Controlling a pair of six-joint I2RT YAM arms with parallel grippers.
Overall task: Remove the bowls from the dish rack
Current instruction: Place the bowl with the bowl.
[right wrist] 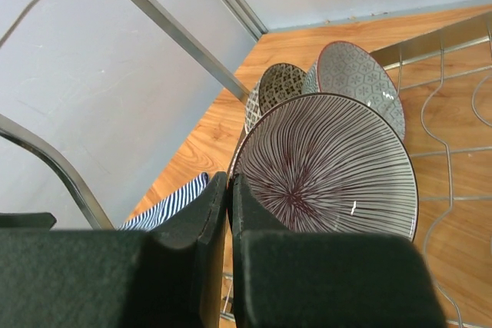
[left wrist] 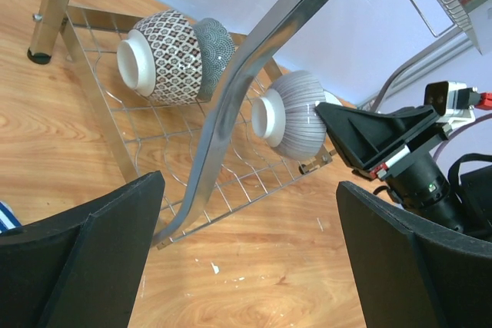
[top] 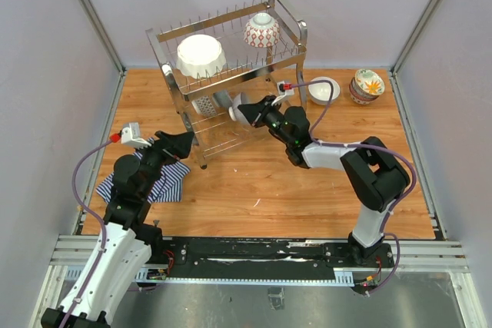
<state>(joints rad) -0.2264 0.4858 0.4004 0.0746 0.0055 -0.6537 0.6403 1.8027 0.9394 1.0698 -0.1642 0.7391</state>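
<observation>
The dish rack [top: 286, 17] stands at the back of the table. Its top tier holds a large white bowl [top: 201, 55] and a red lattice bowl [top: 262, 31]. On the lower tier [left wrist: 115, 124] a dark patterned bowl [left wrist: 165, 55] and a grey-blue bowl [left wrist: 214, 48] stand on edge. Beside them is a purple-striped bowl [right wrist: 330, 167]. My right gripper [right wrist: 231, 182] is shut on that bowl's rim, at the rack's right end [top: 250, 110]. My left gripper [left wrist: 250, 259] is open and holds nothing, high over the wood in front of the rack's left leg [top: 181, 144].
A white bowl [top: 324, 90] and a stack of patterned bowls [top: 367, 84] sit on the table right of the rack. A blue-white striped cloth [top: 171, 182] lies under the left arm. A bent chrome rack leg [left wrist: 238, 90] crosses close in front of the left gripper.
</observation>
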